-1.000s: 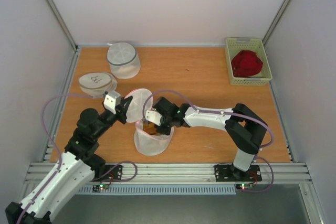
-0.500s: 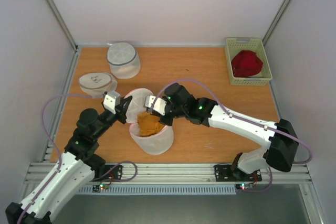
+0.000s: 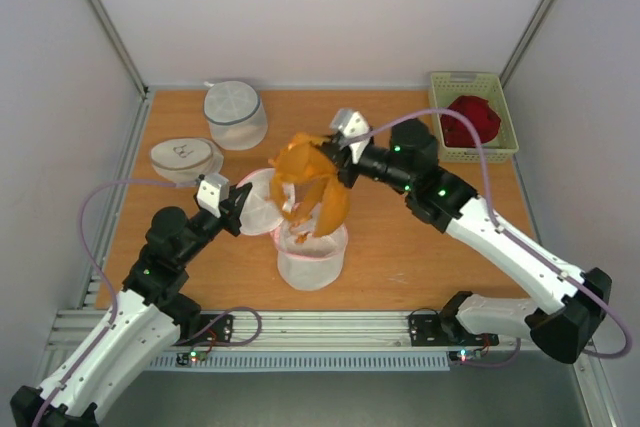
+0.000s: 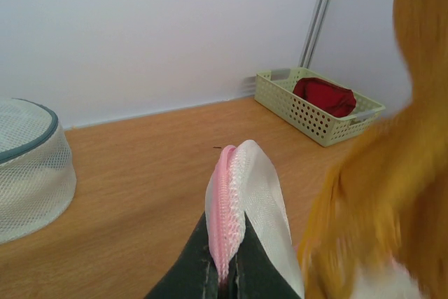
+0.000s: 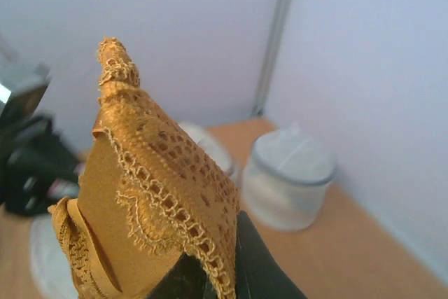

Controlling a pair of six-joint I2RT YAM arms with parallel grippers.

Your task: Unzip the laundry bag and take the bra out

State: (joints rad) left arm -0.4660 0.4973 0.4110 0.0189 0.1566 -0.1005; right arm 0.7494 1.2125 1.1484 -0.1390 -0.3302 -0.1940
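Observation:
The laundry bag (image 3: 312, 257), a white mesh drum with a pink zipper band, stands open at the table's front middle. Its lid (image 3: 258, 201) is flipped up to the left. My left gripper (image 3: 238, 209) is shut on the lid's pink zipper edge (image 4: 225, 209). My right gripper (image 3: 328, 157) is shut on the orange-yellow lace bra (image 3: 312, 187) and holds it in the air above the bag, with its lower end hanging at the bag's mouth. The bra covers the lower left of the right wrist view (image 5: 150, 194) and blurs the right side of the left wrist view (image 4: 392, 194).
A white mesh drum with a grey band (image 3: 235, 113) stands at the back left, with a flatter white round bag (image 3: 186, 158) in front of it. A pale green basket (image 3: 470, 115) holding a dark red garment (image 3: 470, 120) sits at the back right.
My right gripper has risen and moved back to the right, pulling the bra up out of the bag. The bag has shifted a little to the right. The left gripper keeps hold of the lid.

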